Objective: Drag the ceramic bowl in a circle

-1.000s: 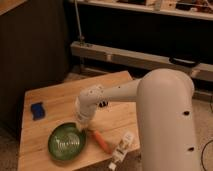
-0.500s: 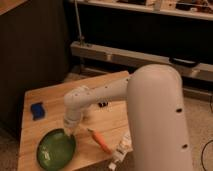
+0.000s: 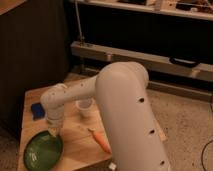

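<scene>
- The pincer [image 3: 53,131] is narrowed shut on the far right rim of the ceramic bowl [image 3: 42,151].
- The dark-green ceramic bowl sits at the near left corner of the table [image 3: 75,146].
- A white cup [image 3: 85,107], a carrot [image 3: 101,142] and a blue block [image 3: 37,110] lie nearby.

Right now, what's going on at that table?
The robot's single arm reaches down to the wooden table, and its gripper sits at the far rim of the ceramic bowl, jaws shut and apparently pinching that rim. The bowl rests flat near the table's front corner, at the left of the view. A small white cup, a carrot and a blue object lie apart from it, untouched.
</scene>
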`<state>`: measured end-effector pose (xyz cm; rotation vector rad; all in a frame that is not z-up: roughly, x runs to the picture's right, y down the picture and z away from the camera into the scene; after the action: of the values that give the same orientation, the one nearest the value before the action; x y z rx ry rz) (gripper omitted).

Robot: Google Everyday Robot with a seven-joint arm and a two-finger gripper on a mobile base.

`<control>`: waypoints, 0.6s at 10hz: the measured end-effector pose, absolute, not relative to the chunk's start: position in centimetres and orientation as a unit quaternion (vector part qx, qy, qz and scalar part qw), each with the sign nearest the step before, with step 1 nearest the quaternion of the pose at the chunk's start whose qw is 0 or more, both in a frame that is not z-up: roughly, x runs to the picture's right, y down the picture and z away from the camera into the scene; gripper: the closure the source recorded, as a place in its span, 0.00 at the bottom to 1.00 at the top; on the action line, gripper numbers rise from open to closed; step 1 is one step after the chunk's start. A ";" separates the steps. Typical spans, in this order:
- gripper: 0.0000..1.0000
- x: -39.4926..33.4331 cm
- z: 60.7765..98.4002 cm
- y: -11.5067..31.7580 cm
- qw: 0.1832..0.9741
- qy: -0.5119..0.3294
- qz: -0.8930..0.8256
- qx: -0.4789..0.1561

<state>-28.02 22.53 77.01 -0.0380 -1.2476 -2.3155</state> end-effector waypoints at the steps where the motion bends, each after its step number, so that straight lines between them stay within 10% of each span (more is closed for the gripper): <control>1: 1.00 -29.0 77.1 21.2 0.254 -0.455 -0.853 -0.017; 6: 1.00 -24.8 79.2 16.6 0.333 -0.420 -0.843 -0.052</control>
<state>-24.77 16.64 79.21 -0.1353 -1.0973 -2.2007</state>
